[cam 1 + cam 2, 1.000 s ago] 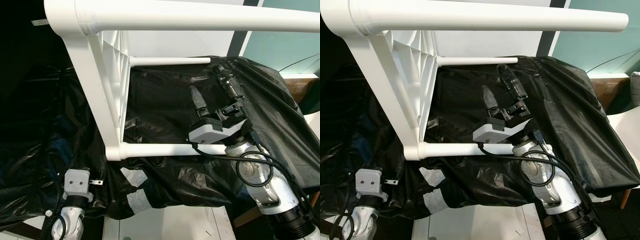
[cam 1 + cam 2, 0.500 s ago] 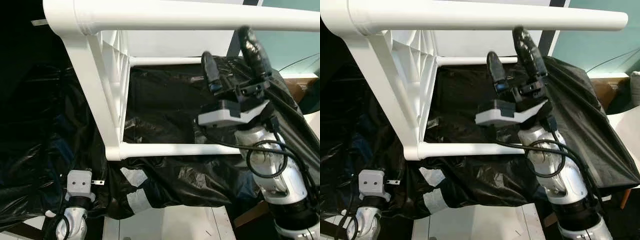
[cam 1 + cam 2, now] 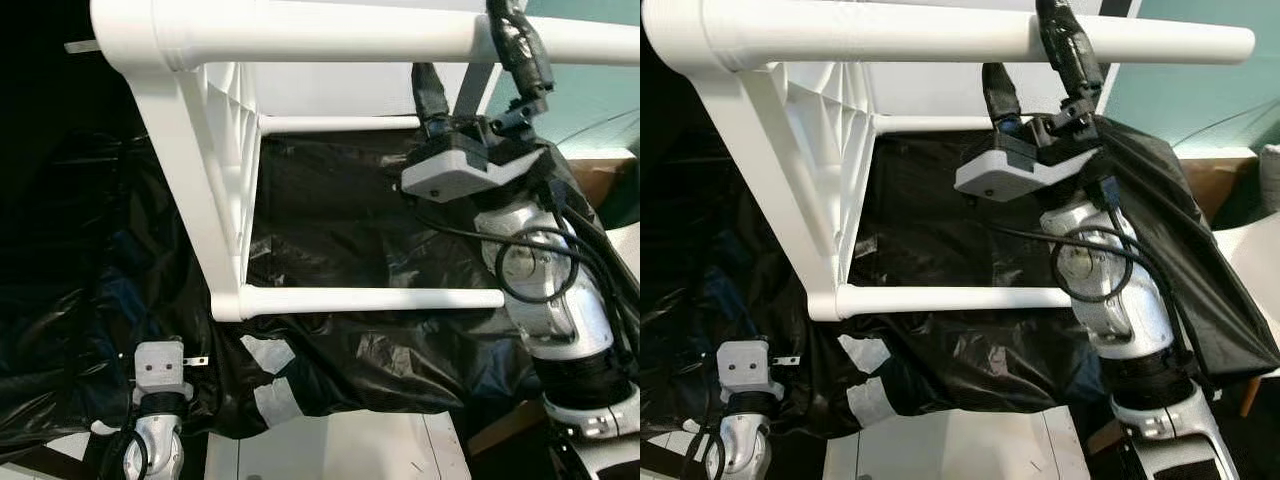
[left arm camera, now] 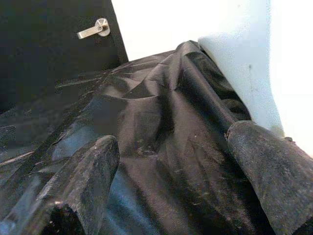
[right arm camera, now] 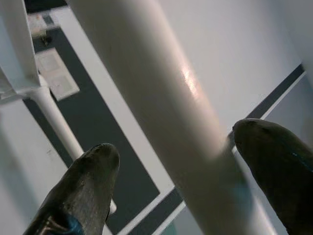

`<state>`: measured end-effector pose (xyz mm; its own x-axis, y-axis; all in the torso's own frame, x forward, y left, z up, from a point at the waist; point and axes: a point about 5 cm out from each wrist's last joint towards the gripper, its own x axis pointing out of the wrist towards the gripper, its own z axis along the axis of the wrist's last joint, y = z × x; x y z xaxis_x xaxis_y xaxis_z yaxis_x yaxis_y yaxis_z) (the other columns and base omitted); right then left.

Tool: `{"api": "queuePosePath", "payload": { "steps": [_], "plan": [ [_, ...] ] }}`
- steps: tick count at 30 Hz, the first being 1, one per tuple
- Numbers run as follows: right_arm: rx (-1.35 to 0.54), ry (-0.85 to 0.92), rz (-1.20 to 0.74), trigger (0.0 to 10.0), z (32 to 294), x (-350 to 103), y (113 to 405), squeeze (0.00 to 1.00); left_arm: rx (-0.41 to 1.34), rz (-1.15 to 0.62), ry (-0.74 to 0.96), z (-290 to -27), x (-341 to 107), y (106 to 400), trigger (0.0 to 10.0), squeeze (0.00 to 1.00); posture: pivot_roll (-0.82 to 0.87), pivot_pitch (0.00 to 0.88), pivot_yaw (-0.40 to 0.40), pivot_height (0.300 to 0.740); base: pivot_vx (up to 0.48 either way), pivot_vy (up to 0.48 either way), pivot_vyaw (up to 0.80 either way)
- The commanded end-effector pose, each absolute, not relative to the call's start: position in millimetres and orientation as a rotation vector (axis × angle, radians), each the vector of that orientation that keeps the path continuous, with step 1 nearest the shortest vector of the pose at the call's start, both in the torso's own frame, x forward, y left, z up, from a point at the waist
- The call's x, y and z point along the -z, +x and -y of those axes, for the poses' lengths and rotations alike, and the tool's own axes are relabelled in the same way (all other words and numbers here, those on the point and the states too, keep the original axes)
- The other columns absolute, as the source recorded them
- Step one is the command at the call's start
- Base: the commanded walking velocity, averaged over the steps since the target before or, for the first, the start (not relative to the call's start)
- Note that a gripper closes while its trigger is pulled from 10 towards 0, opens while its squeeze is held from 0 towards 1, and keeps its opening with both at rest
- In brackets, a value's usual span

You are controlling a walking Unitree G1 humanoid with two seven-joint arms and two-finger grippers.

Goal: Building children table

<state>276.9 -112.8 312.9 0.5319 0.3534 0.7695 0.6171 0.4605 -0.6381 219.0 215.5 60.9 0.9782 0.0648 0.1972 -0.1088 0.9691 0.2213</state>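
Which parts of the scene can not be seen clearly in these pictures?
- Top leg: whether the right gripper touches it; one finger passes behind it in the eye views.
- Left gripper: its dark fingers are hard to make out against the black sheet in the eye views; the picture's lower edge cuts the arm.
- Whatever lies under the black sheet.

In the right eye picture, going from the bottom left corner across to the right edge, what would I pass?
left hand → taped patches on the black plastic sheet → lower white table leg → silver right arm → teal wall
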Motion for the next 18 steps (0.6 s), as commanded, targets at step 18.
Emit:
{"api": "queuePosePath", "payload": {
  "steps": [18],
  "plan": [
    [-0.030, -1.160, 1.093, 7.3, 89, -327, 297, 0.00, -0.091, 0.157, 0.234, -201, -47, 214, 10.0, 0.00, 0.08, 0.000, -0.047, 0.740, 0.000, 0.000, 0.00]
  ]
}}
